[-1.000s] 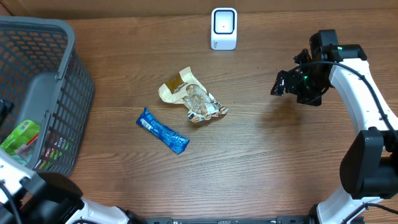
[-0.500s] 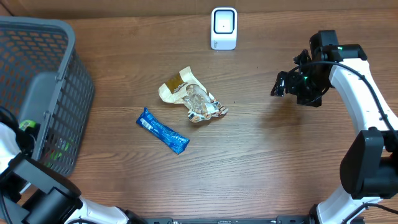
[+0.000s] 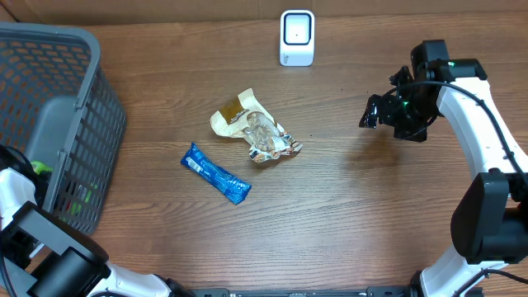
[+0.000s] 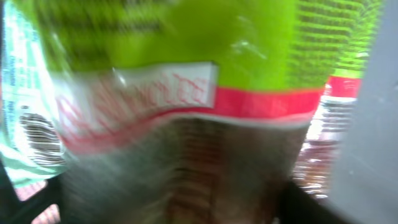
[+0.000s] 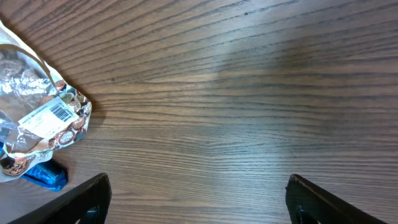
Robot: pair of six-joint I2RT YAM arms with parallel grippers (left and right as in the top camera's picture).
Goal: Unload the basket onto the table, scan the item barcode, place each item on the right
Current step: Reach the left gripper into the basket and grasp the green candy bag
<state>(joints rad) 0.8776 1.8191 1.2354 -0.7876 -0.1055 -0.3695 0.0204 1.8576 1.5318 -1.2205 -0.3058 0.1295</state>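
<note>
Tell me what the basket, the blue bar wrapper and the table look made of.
Basket: grey moulded plastic, matte, going by its open lattice walls.
Blue bar wrapper: probably thin plastic film, glossy and slightly crinkled.
Table: wood or wood-look laminate, low sheen, with long grain lines.

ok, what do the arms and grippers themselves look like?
Both arms are white shells with black joints. The right arm carries a thin black cable along its forearm and small green lights near the wrist; the right gripper is all black, with blunt black fingers. The left arm shows only a white link and black housing.
</note>
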